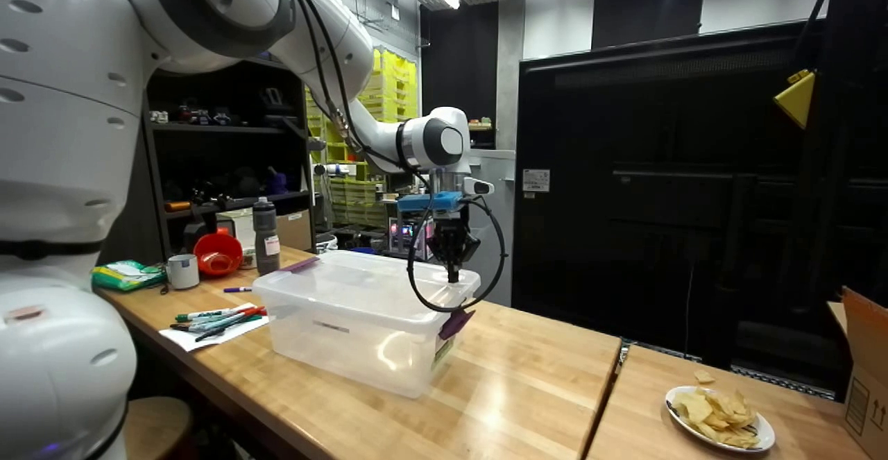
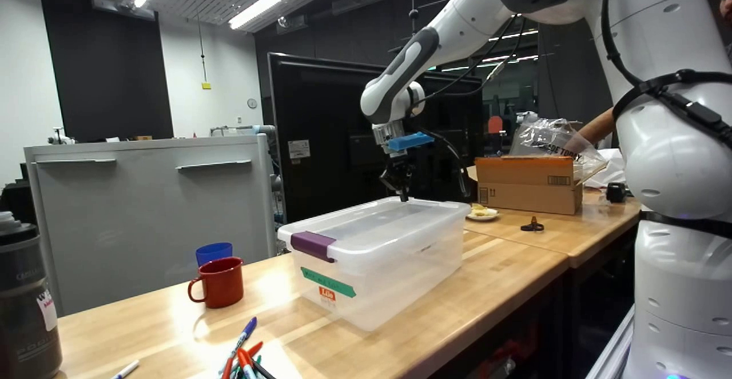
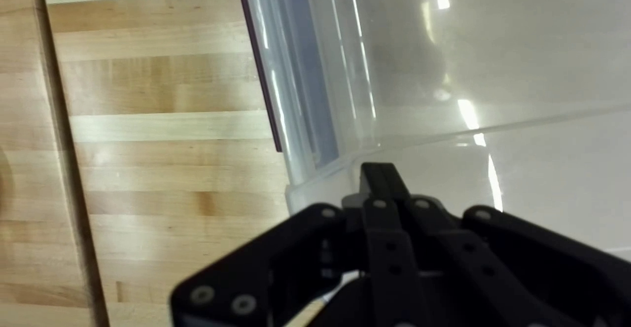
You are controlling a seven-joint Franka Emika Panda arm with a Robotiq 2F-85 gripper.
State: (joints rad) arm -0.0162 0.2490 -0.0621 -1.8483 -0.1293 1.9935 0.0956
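Closed gripper (image 3: 378,166) over lidded box (image 1: 364,318)

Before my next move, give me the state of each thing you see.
Bin: upright
Lid: on the bin, full seating unclear
Fingers: shut, empty, at the lid's end; contact unclear
Purple latch nearest the fingers: angled outward, looks unfastened
Bottle: upright, cap on
Red mug: upright
White cup: upright
Markers: loose pile
Plate: holding chips
Cardboard box: flaps open
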